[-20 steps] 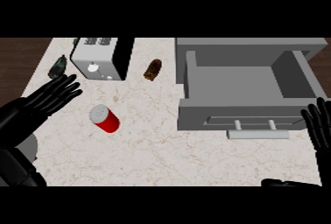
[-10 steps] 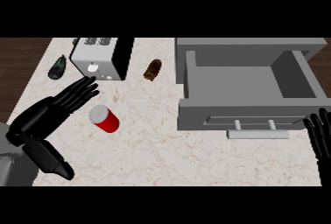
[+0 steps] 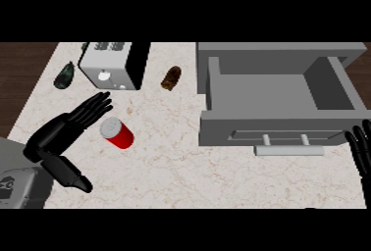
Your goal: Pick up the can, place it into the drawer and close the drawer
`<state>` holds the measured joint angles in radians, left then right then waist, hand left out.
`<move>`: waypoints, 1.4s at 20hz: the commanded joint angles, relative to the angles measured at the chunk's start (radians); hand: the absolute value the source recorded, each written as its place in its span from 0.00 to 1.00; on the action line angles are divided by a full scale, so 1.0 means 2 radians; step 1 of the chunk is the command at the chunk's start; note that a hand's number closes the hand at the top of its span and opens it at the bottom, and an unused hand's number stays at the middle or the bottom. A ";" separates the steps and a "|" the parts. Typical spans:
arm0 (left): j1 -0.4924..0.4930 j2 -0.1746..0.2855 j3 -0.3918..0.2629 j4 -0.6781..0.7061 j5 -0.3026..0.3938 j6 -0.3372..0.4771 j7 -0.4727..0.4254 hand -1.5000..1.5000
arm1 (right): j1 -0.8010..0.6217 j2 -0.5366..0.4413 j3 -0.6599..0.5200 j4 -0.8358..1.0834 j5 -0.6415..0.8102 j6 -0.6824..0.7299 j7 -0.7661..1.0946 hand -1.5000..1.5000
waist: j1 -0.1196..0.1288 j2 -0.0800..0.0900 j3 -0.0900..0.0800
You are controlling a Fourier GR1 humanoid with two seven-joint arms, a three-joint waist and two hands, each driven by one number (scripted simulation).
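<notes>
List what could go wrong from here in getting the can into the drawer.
1. The left hand is open right beside the can, not round it; a sideways nudge may tip the can or push it away.
2. The front wall of the drawer stands between the can and the inside; a low carry might clip it.
3. The toaster sits just beyond that hand and could get brushed.

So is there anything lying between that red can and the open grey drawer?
No. In the head view, only bare speckled countertop separates the red can from the open grey drawer.
</notes>
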<state>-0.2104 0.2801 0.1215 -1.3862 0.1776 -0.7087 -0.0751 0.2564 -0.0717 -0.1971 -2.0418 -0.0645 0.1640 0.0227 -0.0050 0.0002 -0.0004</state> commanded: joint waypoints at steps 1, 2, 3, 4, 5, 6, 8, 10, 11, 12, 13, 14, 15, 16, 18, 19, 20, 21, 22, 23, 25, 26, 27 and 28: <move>-0.025 -0.012 -0.006 0.082 -0.072 0.017 -0.071 0.00 | -0.009 0.012 0.017 -0.012 0.017 -0.008 0.012 0.00 | -0.002 0.001 0.000; -0.028 0.006 0.013 0.090 -0.049 -0.001 -0.072 0.00 | 0.008 -0.002 -0.012 -0.006 -0.008 0.013 -0.001 0.00 | -0.001 0.000 0.000; -0.036 -0.004 0.005 0.076 -0.048 0.010 -0.048 0.00 | 0.027 0.011 0.003 -0.010 0.005 0.020 -0.022 0.00 | -0.001 0.000 0.000; -0.063 0.009 0.012 0.128 -0.052 -0.007 -0.069 0.00 | -0.008 0.009 0.001 0.010 0.011 0.003 -0.004 0.00 | -0.001 0.000 0.000; -0.017 0.007 0.006 0.080 -0.069 0.002 -0.088 0.00 | -0.031 -0.003 -0.014 0.026 0.005 0.002 0.004 0.00 | 0.001 0.000 0.000; -0.063 0.005 0.007 0.161 -0.096 0.013 -0.126 0.00 | -0.027 0.013 0.004 0.034 0.020 -0.004 -0.016 0.00 | -0.002 0.001 0.000; -0.057 0.006 0.003 0.192 -0.120 0.022 -0.158 0.00 | 0.028 0.005 -0.009 -0.017 -0.014 0.028 -0.010 0.00 | -0.005 0.001 0.000; -0.060 0.037 0.021 0.214 -0.114 0.000 -0.179 0.00 | -0.013 0.005 -0.011 0.014 0.005 0.006 -0.007 0.00 | -0.002 0.001 0.000; -0.047 0.015 -0.001 0.207 -0.132 0.011 -0.199 0.00 | -0.014 -0.004 -0.029 0.024 -0.012 0.017 -0.008 0.00 | -0.001 0.000 0.000; -0.080 0.012 0.001 0.257 -0.145 0.028 -0.202 0.00 | 0.029 0.009 -0.012 -0.004 -0.006 0.029 -0.024 0.00 | -0.005 0.001 0.000; -0.057 0.024 0.004 0.218 -0.128 0.001 -0.195 0.00 | -0.016 -0.002 -0.020 0.001 -0.011 0.020 0.011 0.00 | 0.000 0.000 0.000; -0.074 0.033 0.004 0.261 -0.151 0.012 -0.231 0.00 | -0.026 0.008 -0.008 0.043 0.014 0.011 -0.018 0.00 | -0.001 0.001 0.000; -0.080 0.028 0.008 0.269 -0.145 0.016 -0.222 0.00 | 0.003 0.018 -0.005 0.002 0.008 0.013 -0.008 0.00 | -0.002 0.000 0.000; -0.093 0.031 0.005 0.285 -0.151 0.015 -0.229 0.00 | 0.003 0.004 -0.020 -0.006 -0.010 0.026 0.000 0.00 | -0.002 0.000 0.000; -0.070 0.026 -0.002 0.284 -0.161 0.027 -0.264 0.00 | 0.037 0.031 0.002 -0.004 0.023 0.022 -0.041 0.00 | -0.003 0.000 0.000; -0.104 0.020 -0.001 0.299 -0.155 0.028 -0.230 0.00 | -0.022 0.007 -0.023 0.042 -0.002 0.024 -0.031 0.00 | -0.001 0.001 0.000; -0.097 0.029 -0.011 0.322 -0.186 0.045 -0.270 0.00 | -0.045 0.013 -0.007 0.027 0.021 -0.002 0.002 0.00 | -0.001 0.001 0.000; -0.112 0.034 -0.004 0.349 -0.179 0.035 -0.283 0.00 | 0.011 0.019 -0.006 -0.014 0.012 0.018 -0.007 0.00 | -0.004 0.001 0.000; -0.116 0.041 -0.003 0.396 -0.187 0.033 -0.321 0.00 | -0.025 0.029 0.010 0.013 0.029 -0.002 -0.004 0.00 | -0.006 0.003 -0.001; -0.075 0.030 -0.014 0.320 -0.180 0.040 -0.292 0.00 | 0.011 0.010 -0.017 -0.047 -0.007 0.018 0.030 0.00 | -0.002 0.000 0.000; -0.128 0.032 -0.014 0.417 -0.200 0.052 -0.332 0.00 | -0.019 0.018 0.007 0.003 0.027 0.011 0.007 0.00 | -0.006 0.002 -0.001; -0.143 0.054 -0.001 0.423 -0.191 0.037 -0.319 0.00 | -0.010 0.011 -0.022 0.008 0.005 0.018 -0.015 0.00 | -0.005 0.001 0.000; -0.118 0.027 -0.016 0.414 -0.197 0.053 -0.330 0.00 | -0.003 0.020 -0.012 0.001 0.013 0.013 -0.009 0.00 | -0.004 0.001 0.000; -0.146 0.036 -0.013 0.436 -0.203 0.060 -0.328 0.00 | -0.036 0.022 0.004 0.028 0.028 0.006 -0.009 0.00 | -0.003 0.002 0.000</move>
<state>-0.4540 0.3474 0.1016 -0.6145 -0.1976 -0.5550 -0.6313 0.2280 -0.0386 -0.2125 -2.0252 -0.0351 0.1889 0.0108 -0.0125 0.0028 -0.0009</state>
